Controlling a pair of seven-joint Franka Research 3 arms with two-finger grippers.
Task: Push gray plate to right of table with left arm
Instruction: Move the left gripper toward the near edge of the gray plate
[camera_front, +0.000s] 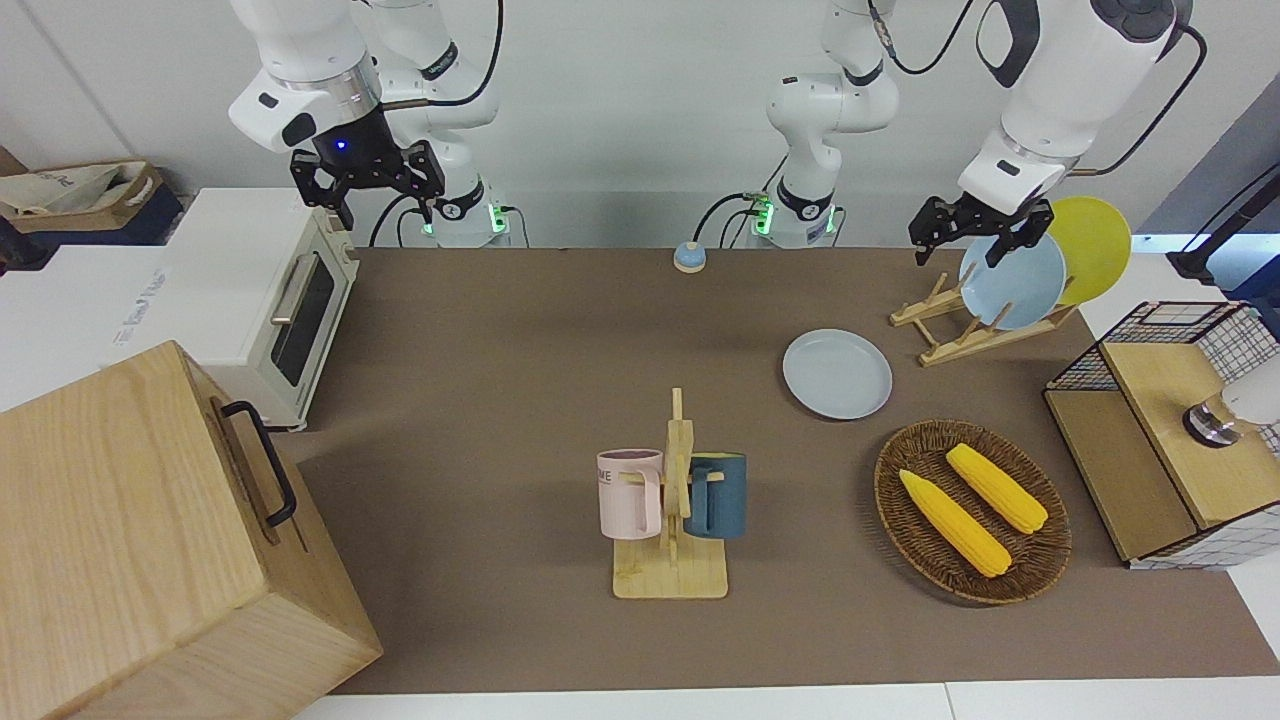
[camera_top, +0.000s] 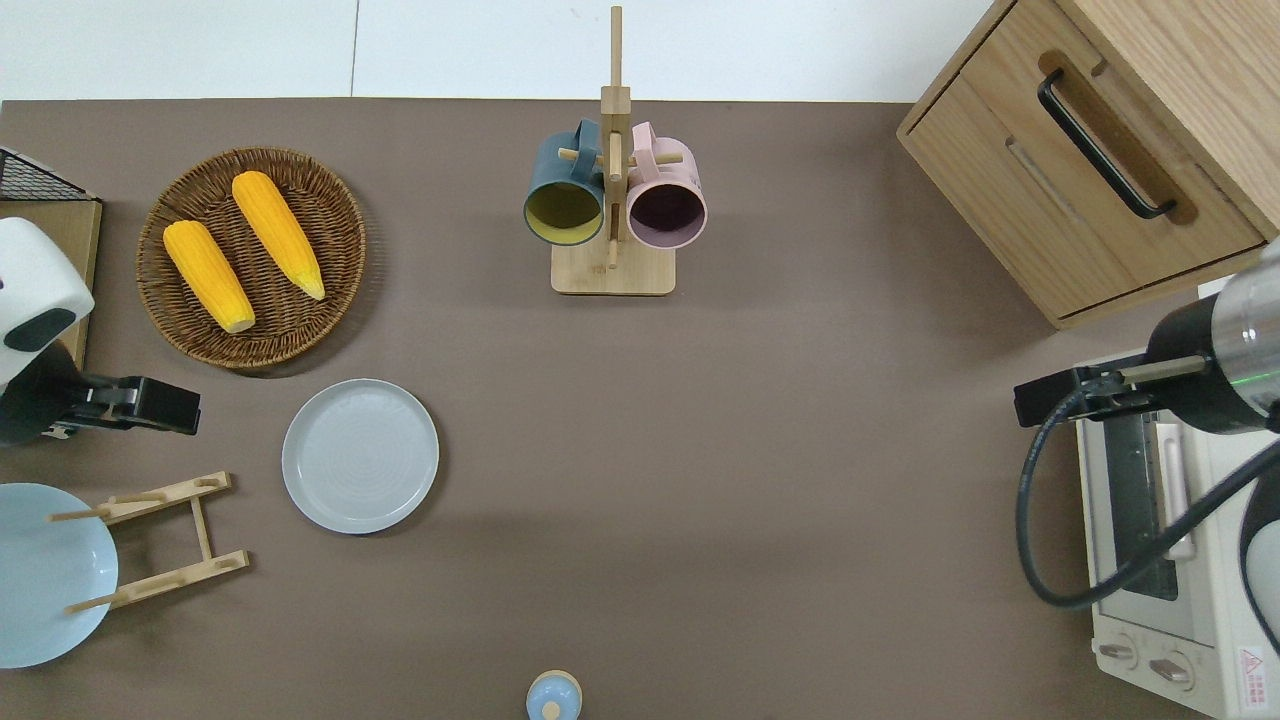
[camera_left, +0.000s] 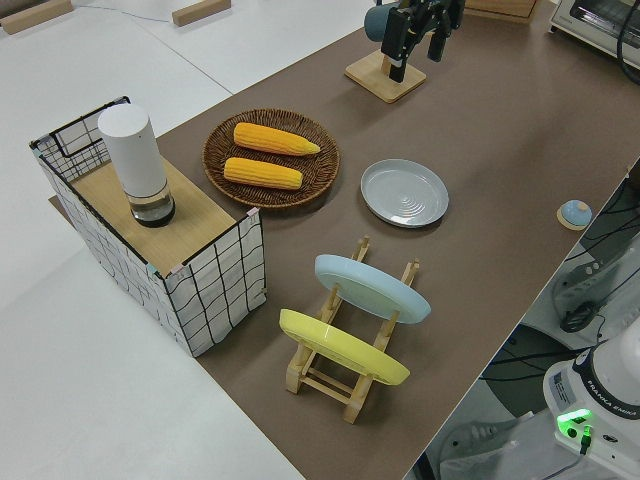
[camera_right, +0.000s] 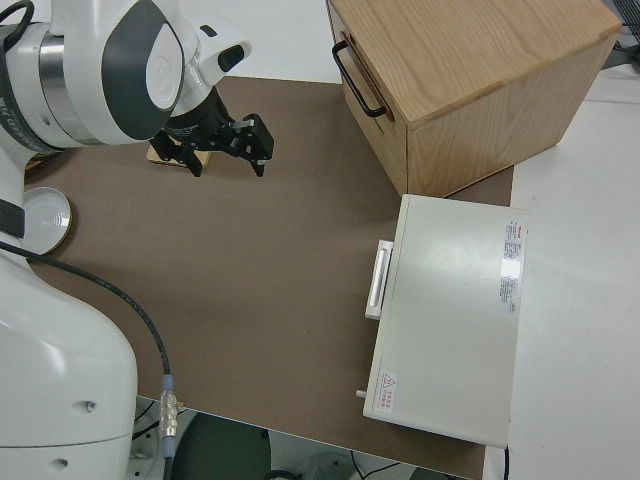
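Note:
The gray plate (camera_front: 837, 374) lies flat on the brown table (camera_front: 520, 380), between the wicker basket and the dish rack; it also shows in the overhead view (camera_top: 360, 455) and the left side view (camera_left: 404, 192). My left gripper (camera_front: 968, 237) is open and empty, up in the air. In the overhead view the left gripper (camera_top: 170, 408) is over the table between the basket and the rack, apart from the plate, toward the left arm's end. My right arm is parked, its gripper (camera_front: 368, 182) open.
A wicker basket (camera_front: 890, 500) holds two corn cobs. A wooden dish rack (camera_top: 165, 540) holds a sky-blue plate (camera_front: 1020, 285) and a yellow plate (camera_front: 1095, 245). A mug tree (camera_front: 672, 500), a wire crate (camera_front: 1150, 420), a wooden cabinet (camera_front: 130, 540) and a toaster oven (camera_front: 250, 290) stand around.

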